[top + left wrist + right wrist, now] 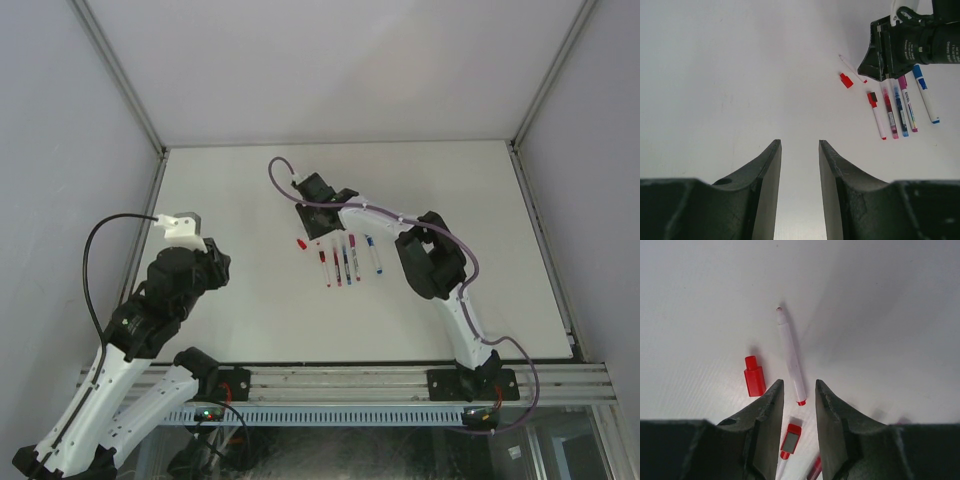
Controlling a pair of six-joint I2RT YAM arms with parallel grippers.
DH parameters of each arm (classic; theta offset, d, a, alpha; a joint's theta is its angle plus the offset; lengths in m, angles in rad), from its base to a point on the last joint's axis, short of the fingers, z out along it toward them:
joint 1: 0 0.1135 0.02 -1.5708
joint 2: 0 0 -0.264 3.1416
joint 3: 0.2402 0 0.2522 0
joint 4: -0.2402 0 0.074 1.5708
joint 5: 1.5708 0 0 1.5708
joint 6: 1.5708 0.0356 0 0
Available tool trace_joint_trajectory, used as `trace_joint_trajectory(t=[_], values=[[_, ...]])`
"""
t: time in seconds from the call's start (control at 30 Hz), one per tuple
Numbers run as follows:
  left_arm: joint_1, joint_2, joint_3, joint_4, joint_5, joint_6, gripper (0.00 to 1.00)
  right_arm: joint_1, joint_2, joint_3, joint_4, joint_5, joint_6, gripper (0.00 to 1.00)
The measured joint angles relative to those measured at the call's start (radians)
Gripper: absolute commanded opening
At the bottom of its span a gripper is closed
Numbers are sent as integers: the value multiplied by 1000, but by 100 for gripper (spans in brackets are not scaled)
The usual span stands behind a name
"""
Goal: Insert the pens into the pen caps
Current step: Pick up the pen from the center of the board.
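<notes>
Five pens (345,260) in row on table (230,200); sixth, uncapped pen (791,360) lies near loose red cap (754,376), not touching; right end effector (799,385) over its red tail, jaws parted, gripping nothing; left end effector (800,145) well apart, parted, empty

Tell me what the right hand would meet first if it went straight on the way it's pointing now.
Probably the uncapped red pen, which lies straight ahead of the open right hand. The red cap sits just left of that line. Depth is unclear.
</notes>
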Motion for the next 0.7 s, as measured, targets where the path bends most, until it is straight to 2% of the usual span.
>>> trace_joint_trajectory(t=[0.43,0.7], values=[[0,0,-14,4,-3,0,41,8,58,34,-39,21,-14,25],[0,0,-14,5,-11,0,41,21,71,60,-65,55,-32,9]])
